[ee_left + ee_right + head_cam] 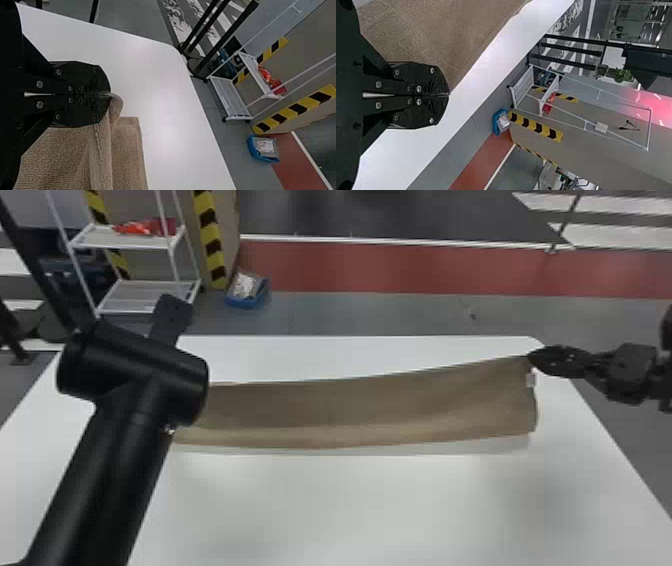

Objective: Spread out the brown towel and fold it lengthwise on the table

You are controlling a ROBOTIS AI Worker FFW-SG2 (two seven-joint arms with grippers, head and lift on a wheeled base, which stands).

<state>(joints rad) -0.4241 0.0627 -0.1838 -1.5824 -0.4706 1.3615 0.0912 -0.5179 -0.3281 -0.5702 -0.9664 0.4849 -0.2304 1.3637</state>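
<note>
The brown towel (375, 405) stretches sideways across the table as a long strip, with a lighter band along its near side and a pale shadow below that. Its far right corner is pinched by my right gripper (533, 358), just above a small white tag. My left arm (135, 375) covers the towel's left end in the head view. In the left wrist view my left gripper (107, 95) is shut on a bunched corner of the towel (126, 154). The right wrist view has my right gripper (447, 95) closed, with the towel (435, 31) alongside it.
The white table (375, 510) extends on the near side of the towel, and its far edge lies just beyond. Past it on the floor stand a white shelf rack (125, 237) with red items and a blue bin (247, 290).
</note>
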